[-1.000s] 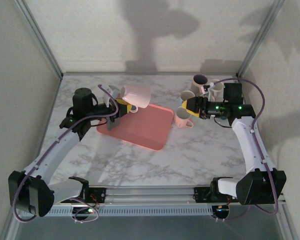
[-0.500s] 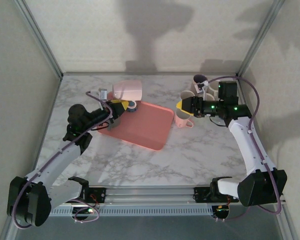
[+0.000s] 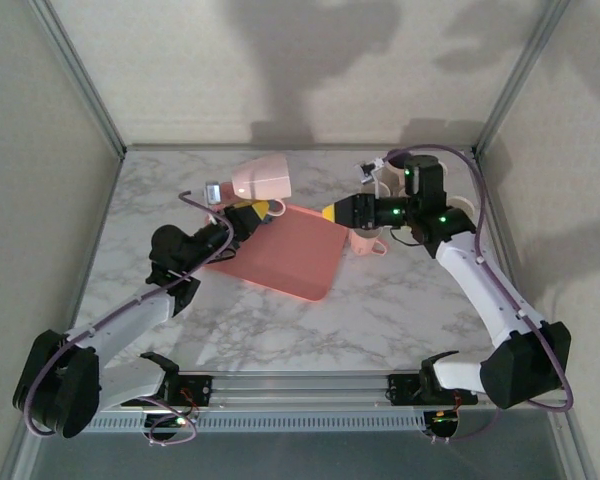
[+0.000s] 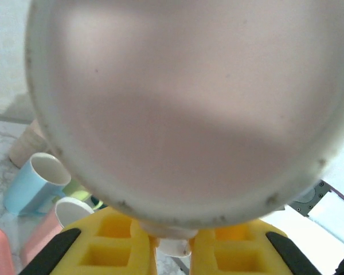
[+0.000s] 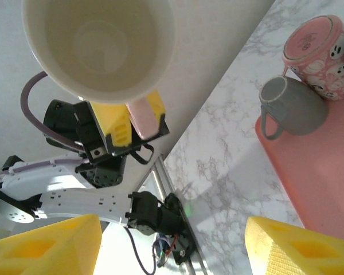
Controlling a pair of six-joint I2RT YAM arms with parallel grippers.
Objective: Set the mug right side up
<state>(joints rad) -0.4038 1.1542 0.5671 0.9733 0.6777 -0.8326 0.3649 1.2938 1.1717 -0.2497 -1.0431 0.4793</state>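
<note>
My left gripper (image 3: 252,208) is shut on the handle of the pink mug (image 3: 261,178) and holds it in the air over the far left corner of the pink tray (image 3: 300,265). The mug lies on its side with its mouth facing right. In the left wrist view the mug's base (image 4: 183,103) looms large, with the handle (image 4: 173,243) pinched between yellow fingers (image 4: 112,243). The right gripper (image 3: 328,211) hangs open just right of the mug, apart from it. The right wrist view looks into the mug's cream inside (image 5: 97,46), between that gripper's spread fingers (image 5: 46,246).
A grey mug (image 5: 292,109) stands on the tray's corner (image 5: 321,172), with a patterned pink mug (image 5: 324,54) beside it. More mugs are clustered at the back right, among them a pink one (image 3: 368,243) and a blue one (image 4: 37,183). Enclosure walls stand close at the sides.
The left arm kept the mug nearly in place while tipping it. The right gripper left the mug cluster and moved left toward the held mug, its jaws narrowing a little.
</note>
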